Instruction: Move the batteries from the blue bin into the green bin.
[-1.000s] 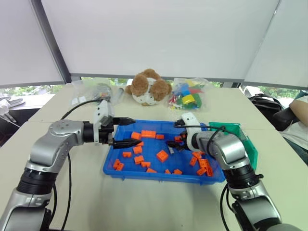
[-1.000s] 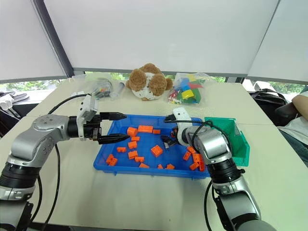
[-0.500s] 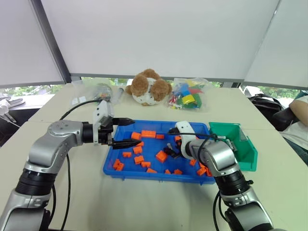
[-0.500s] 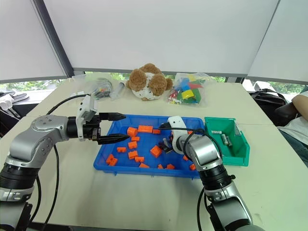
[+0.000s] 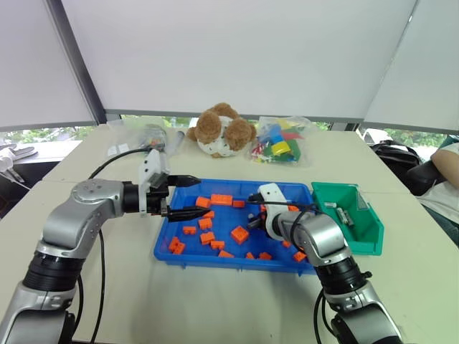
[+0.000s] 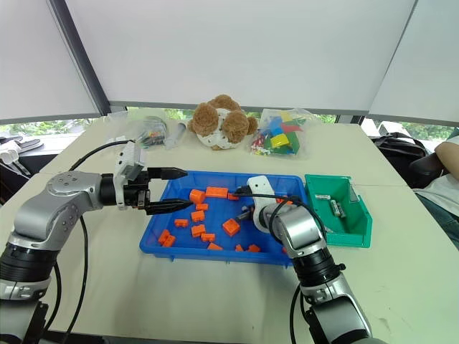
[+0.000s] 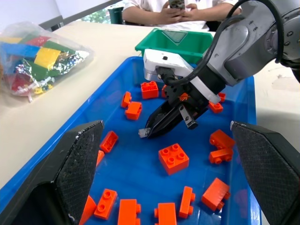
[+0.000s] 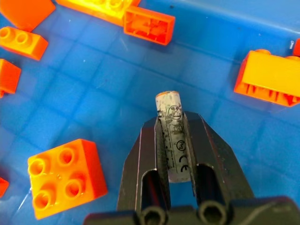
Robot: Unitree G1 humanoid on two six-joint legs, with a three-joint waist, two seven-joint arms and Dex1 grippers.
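Head pair: two eyes side by side, set high, looking forward and down over the table (image 5: 237, 308); both take in the blue bin (image 6: 168, 247), the green bin (image 6: 358, 235) and both arms. Left wrist camera: low, near level, facing across the blue bin (image 7: 61, 140) toward the green bin (image 7: 154, 47). Right wrist camera: very close, looking down at the bin floor (image 8: 84, 84); all views share the blue bin.

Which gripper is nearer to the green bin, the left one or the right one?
The right. The right gripper is inside the blue bin, toward the side where the green bin stands, shut on a battery. The left gripper hangs over the blue bin's opposite end.
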